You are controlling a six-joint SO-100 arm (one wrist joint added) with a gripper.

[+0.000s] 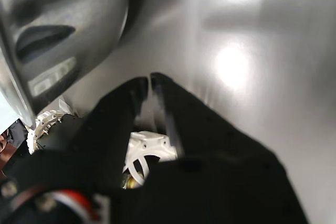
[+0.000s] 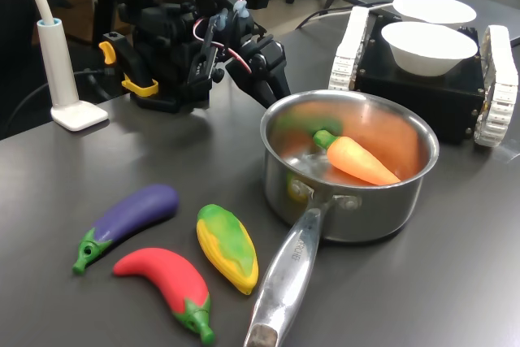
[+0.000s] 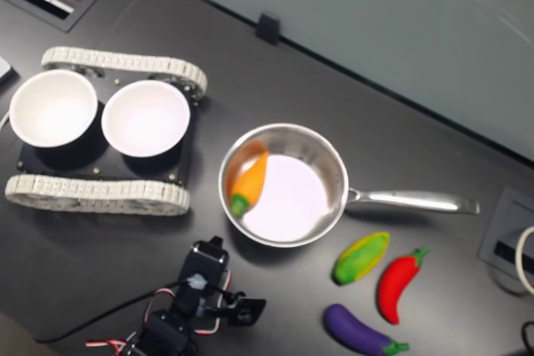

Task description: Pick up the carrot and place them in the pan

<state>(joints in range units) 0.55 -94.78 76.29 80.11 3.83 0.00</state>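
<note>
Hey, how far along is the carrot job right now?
It looks done: the carrot lies inside the pan, resting against its wall. The gripper holds nothing; its fingers look nearly closed and sit outside the pan near the rim. Nothing seems left except perhaps parking the arm.

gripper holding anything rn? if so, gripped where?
Nothing held. The gripper has its jaws together with nothing between them, outside the pan. The carrot lies loose inside the pan, apart from the gripper.
</note>
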